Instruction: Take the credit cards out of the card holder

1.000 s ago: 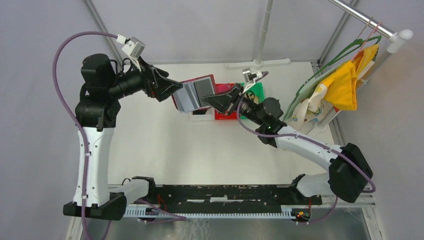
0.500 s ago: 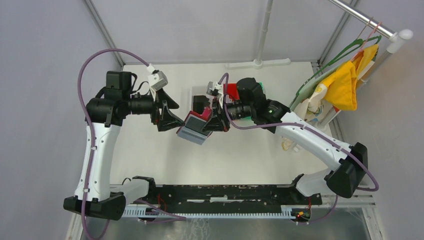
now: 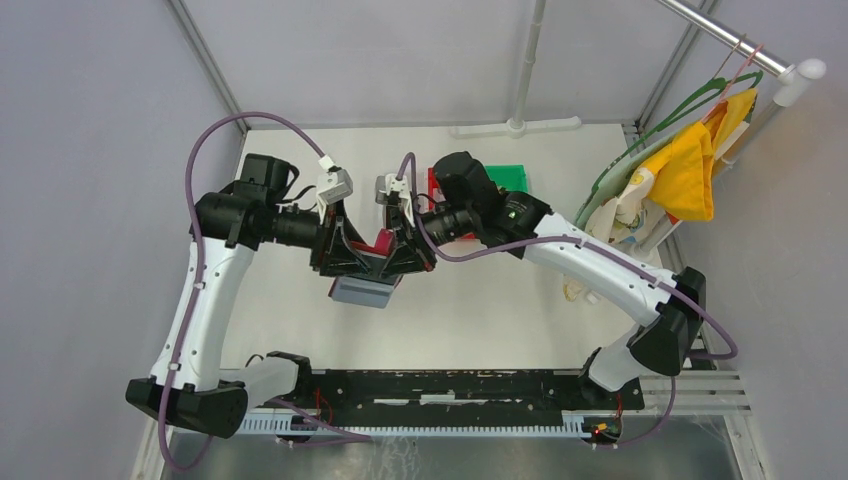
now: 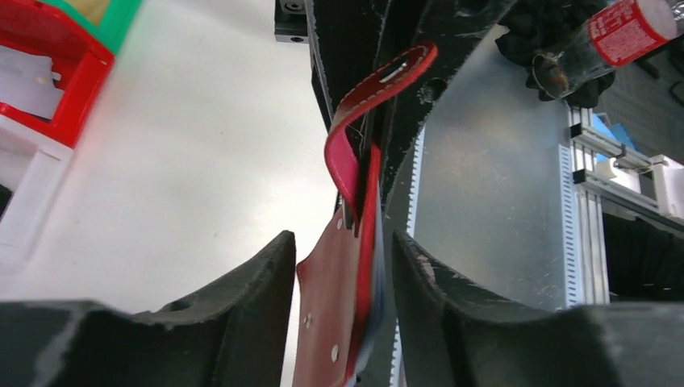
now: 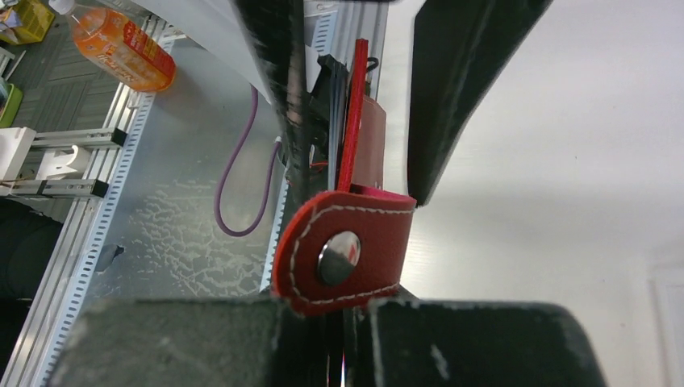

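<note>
Red card holder (image 3: 379, 243) held aloft over table (image 3: 480, 310) middle, between both arms. Right gripper (image 5: 345, 322) clenched on it at strap tab (image 5: 343, 250) end. Left gripper (image 4: 343, 266) fingers set either side of it; contact not discernible.

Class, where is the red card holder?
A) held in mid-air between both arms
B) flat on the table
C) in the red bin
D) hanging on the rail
A: the card holder hangs in mid-air, clamped in the right fingers, left fingers flanking it.
</note>
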{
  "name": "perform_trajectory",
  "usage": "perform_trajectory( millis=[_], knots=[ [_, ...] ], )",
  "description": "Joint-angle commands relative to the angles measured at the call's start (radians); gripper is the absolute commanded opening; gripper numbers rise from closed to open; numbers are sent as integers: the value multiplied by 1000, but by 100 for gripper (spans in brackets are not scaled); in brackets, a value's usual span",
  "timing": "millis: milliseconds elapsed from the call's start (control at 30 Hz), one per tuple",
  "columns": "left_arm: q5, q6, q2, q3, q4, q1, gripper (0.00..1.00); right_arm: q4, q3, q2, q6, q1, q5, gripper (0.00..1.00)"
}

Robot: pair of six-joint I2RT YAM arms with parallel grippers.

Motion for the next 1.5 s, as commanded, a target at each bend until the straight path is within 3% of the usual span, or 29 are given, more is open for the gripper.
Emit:
perform_trajectory(
  millis=[0,100,133,167,233,300,400,533,600,667,767,967,1200,1300,1333,1367,1400,1467],
  knots=[
    [57,76,4,-13,-32,-13,40,36,91,7,-18,9,-60,0],
    [57,77,12,3,-43,-14,13,58,92,3,-8,9,-68,2],
    [62,73,14,15,-46,-14,6,65,89,0,-3,9,-68,8],
    [70,69,16,25,-46,-14,2,80,79,-6,11,9,-68,23],
    [88,40,16,43,-26,-14,2,156,25,-40,57,5,-49,40],
    [108,-37,8,55,38,-13,2,334,-99,-109,149,-11,-30,57],
    [131,-262,-25,42,225,-13,2,753,-365,-252,373,-47,61,78],
    [149,-678,-110,-50,635,-13,2,1250,-659,-389,602,-69,215,90],
    [141,-869,-153,-105,834,-14,2,1406,-726,-388,702,-70,274,92],
    [122,-992,-186,-140,973,-13,2,1555,-756,-352,822,-69,305,91],
    [121,-1085,-198,-155,1057,-13,2,1714,-755,-276,930,-69,326,88],
    [137,-1132,-203,-151,1062,-13,2,1784,-697,-202,975,-63,335,76],
    [130,-1106,-218,-182,1026,-14,3,1824,-657,-171,1026,-62,265,41],
    [126,-1091,-221,-192,1007,-13,6,1758,-652,-185,1005,-62,223,17],
    [125,-1084,-219,-191,1001,-13,11,1715,-647,-193,981,-62,206,10],
    [123,-1076,-218,-187,987,-12,24,1644,-638,-203,955,-62,189,1],
    [123,-1061,-215,-180,969,-13,39,1565,-624,-213,914,-63,173,0],
    [128,-1013,-204,-158,913,-13,56,1378,-580,-229,816,-64,142,0]
  ],
)
